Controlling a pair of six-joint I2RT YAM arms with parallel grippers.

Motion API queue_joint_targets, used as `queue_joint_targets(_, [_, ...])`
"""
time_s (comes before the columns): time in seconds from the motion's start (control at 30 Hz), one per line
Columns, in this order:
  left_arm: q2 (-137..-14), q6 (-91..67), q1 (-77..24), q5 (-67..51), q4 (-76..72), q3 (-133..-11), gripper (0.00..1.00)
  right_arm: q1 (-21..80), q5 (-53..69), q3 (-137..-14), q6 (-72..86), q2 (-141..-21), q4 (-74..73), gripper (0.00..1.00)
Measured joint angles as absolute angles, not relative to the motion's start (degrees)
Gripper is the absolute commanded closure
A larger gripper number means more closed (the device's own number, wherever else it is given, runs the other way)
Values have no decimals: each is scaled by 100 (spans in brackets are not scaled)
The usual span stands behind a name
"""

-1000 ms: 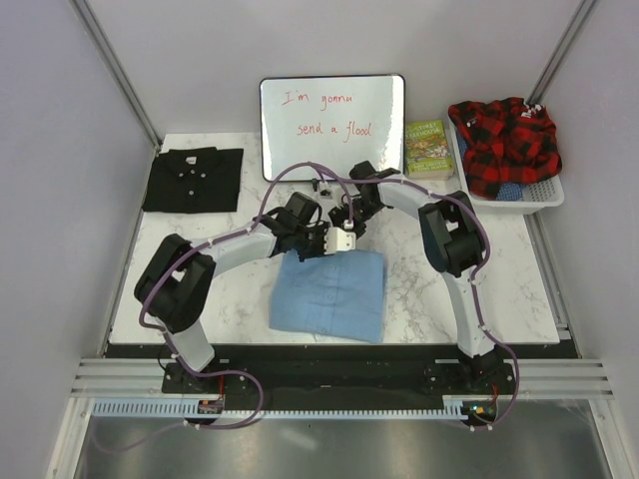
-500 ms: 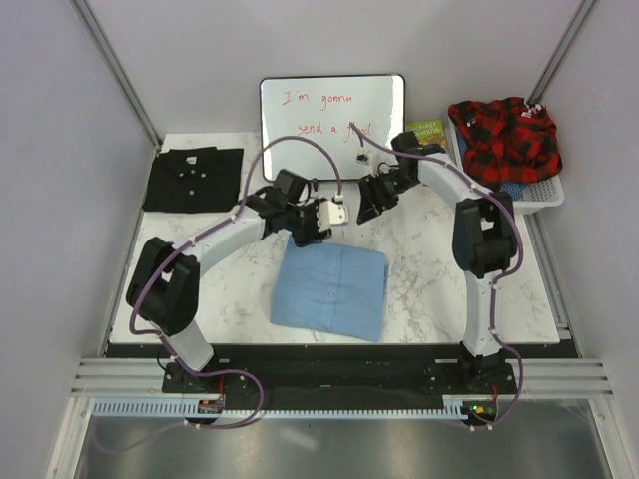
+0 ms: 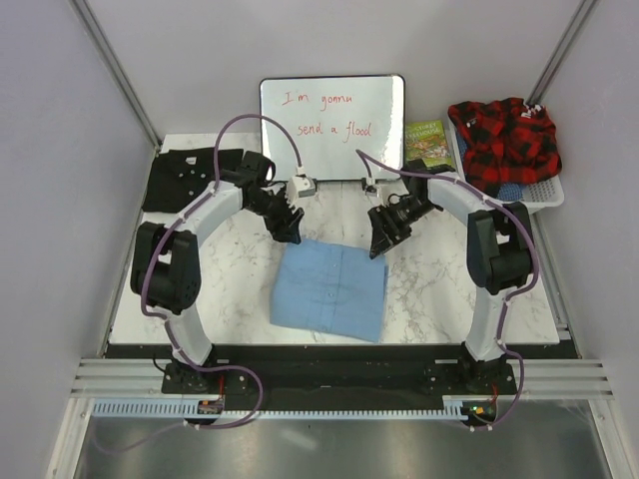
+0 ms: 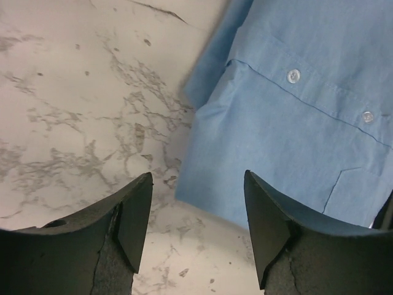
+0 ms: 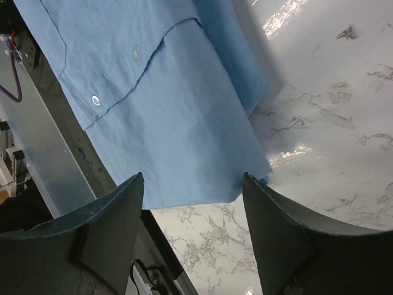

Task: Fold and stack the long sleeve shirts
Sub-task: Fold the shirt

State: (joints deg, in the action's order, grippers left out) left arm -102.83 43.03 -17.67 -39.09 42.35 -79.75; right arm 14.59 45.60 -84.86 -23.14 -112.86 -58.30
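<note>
While the basket (image 3: 546, 194) holds plaid (image 3: 504, 140) (red), the blue shirt (image 3: 329, 291) lies folded.

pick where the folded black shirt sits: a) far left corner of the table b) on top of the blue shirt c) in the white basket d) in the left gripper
a: the black shirt lies folded at the far left corner, well apart from the blue shirt.

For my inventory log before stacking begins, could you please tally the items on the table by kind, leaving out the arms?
Folded shirts: 2, the light blue shirt and the black shirt
Whiteboard: 1
Book: 1
Basket: 1
Red plaid garment: 1, in the basket
Total: 6, leaving out a mostly hidden blue item in the basket
</note>
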Motion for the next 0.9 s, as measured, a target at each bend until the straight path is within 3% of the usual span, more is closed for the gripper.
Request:
queue_joint_targets(0.2, [-10844,4108,-1769,-4071,4495,-8018,31,1463,4565,-8407,-2408,-11434,-5787,46])
queue_joint_targets(0.33, [-11072,4021,-1743,-4108,4574,-8062,29,1511,4565,-8348,-2432,-11434,-5789,42])
queue_joint_targets(0.4, [-11120,3986,-1732,-4115,4587,-8114,31,1529,4534,-8315,-2432,-11434,-5787,46])
queue_joint_targets(0.5, [-11144,3935,-1719,-4167,4619,-8230,46,1555,4462,-8289,-2427,-11434,-5743,70])
queue_joint_targets(0.53, [-11153,3918,-1710,-4202,4624,-8270,56,1555,4445,-8291,-2418,-11434,-5725,80])
queue_joint_targets(0.6, [-11172,3900,-1699,-4244,4633,-8326,64,1553,4401,-8291,-2399,-11434,-5714,89])
queue_joint_targets(0.63, [-11177,3892,-1691,-4265,4648,-8346,73,1553,4381,-8291,-2373,-11434,-5717,97])
queue_joint_targets(0.77, [-11179,3859,-1616,-4399,4772,-8368,97,1553,4320,-8291,-2324,-11330,-5769,100])
queue_joint_targets(0.9, [-11185,3830,-1586,-4460,4836,-8396,98,1553,4193,-8265,-2340,-10903,-5808,100])
